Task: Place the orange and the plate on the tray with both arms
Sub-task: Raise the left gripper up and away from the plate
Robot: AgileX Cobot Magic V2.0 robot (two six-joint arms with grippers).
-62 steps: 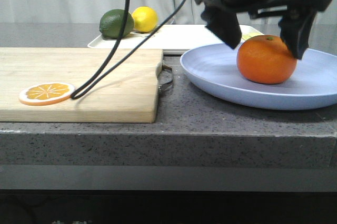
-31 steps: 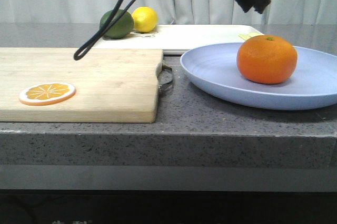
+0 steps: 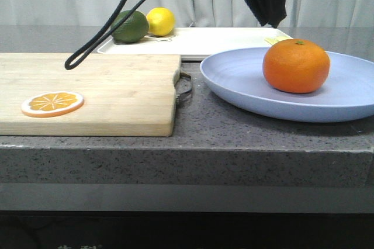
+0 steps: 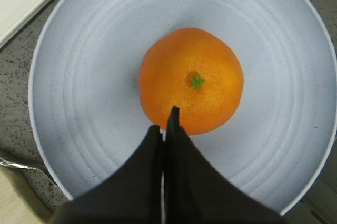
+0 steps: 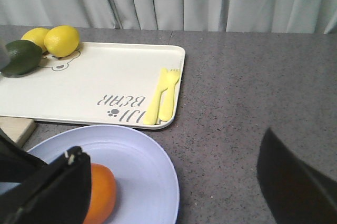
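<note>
The orange [image 3: 295, 66] sits on the pale blue plate [image 3: 245, 85], which stands on the grey counter in front of the cream tray [image 3: 204, 38]. My left gripper [image 3: 270, 20] hangs shut and empty above the orange. In the left wrist view, its tips [image 4: 166, 120] hover over the orange [image 4: 190, 79] in the middle of the plate [image 4: 89, 77]. My right gripper [image 5: 171, 145] is open and empty beside the plate [image 5: 142, 166], with the orange [image 5: 102, 192] partly hidden behind one finger. The tray [image 5: 105, 77] lies beyond. The right gripper does not show in the front view.
A wooden cutting board [image 3: 117, 91] with an orange slice [image 3: 52, 103] lies to the left of the plate. An avocado [image 3: 130, 26] and two lemons [image 3: 160, 21] sit at the tray's far left corner. Yellow cutlery [image 5: 164, 95] lies on its right edge. A black cable [image 3: 105, 33] hangs over the board.
My left gripper stood open astride the orange a second ago. It has since risen clear of it and shut. The orange stays on the plate. The cable has swung left.
</note>
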